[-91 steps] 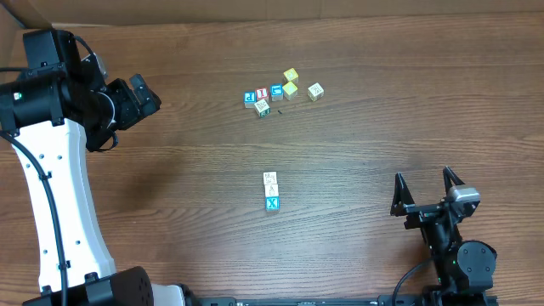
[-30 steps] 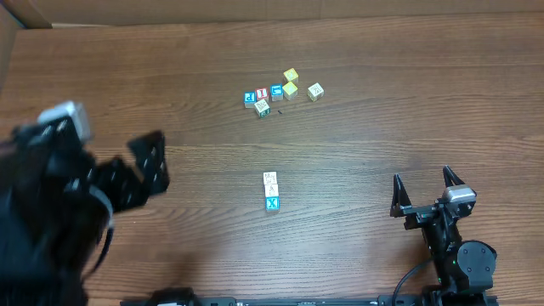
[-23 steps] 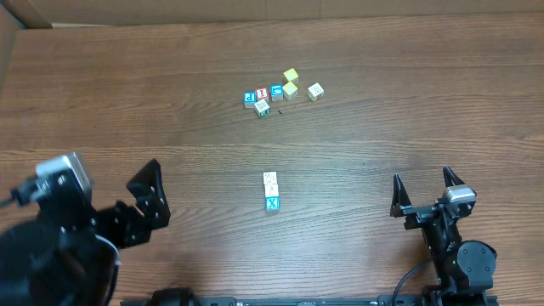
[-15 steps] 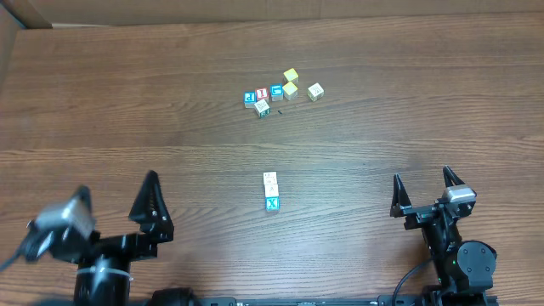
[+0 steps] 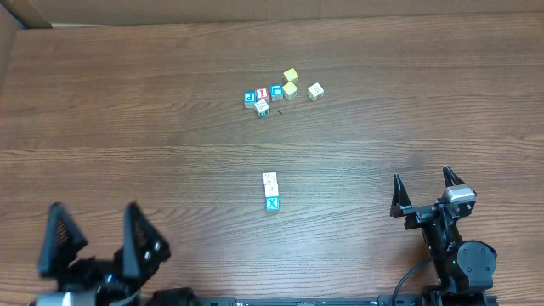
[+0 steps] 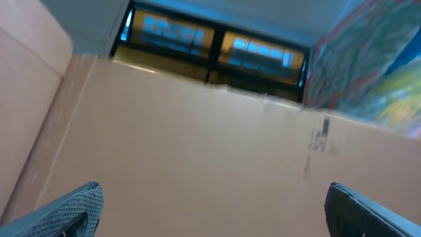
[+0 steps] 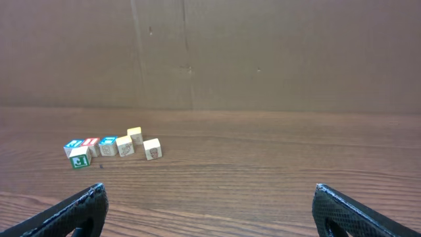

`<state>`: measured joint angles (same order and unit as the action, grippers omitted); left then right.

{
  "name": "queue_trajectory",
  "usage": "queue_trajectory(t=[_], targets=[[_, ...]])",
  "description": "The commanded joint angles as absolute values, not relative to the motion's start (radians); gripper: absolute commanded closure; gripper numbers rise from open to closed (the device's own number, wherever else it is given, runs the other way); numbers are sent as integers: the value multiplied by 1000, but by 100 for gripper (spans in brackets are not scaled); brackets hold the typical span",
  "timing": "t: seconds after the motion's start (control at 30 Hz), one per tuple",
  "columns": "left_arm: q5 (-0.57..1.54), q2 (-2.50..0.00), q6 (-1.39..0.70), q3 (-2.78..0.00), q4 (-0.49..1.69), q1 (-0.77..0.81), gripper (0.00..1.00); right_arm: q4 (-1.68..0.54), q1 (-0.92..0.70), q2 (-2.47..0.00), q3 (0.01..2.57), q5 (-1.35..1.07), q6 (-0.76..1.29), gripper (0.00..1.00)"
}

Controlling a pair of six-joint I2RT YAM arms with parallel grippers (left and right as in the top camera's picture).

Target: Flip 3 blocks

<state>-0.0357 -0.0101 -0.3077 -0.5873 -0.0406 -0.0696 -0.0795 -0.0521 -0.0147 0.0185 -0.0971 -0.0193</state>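
1. The three blocks [image 5: 271, 190] lie touching in a short row mid-table [image 5: 170, 127], with the blue X block nearest the robot.
2. The left claw [image 5: 93, 209] is spread wide and empty. The blocks lie well apart at its 3 o'clock.
3. The right claw [image 5: 422, 175] is likewise apart and empty, with the blocks at its 9 o'clock.
4. The other cubes [image 5: 280, 90] cluster at the blocks' 12 o'clock.
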Motion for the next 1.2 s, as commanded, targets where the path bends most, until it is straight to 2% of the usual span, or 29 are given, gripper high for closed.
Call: queue_trajectory(t=[0.0, 0.3, 0.7, 1.17], targets=[[-52, -4, -292, -471, -87, -67, 0, -76, -51, -3, 8, -98, -23, 0], [-52, -4, -427, -136, -259, -67, 1, -76, -51, -5, 8, -98, -23, 0], [-44, -4, -432, -4, -230, -67, 0, -76, -51, -6, 8, -98, -23, 0], [86, -4, -55, -5, 51, -65, 0, -76, -51, -6, 8, -98, -23, 0]])
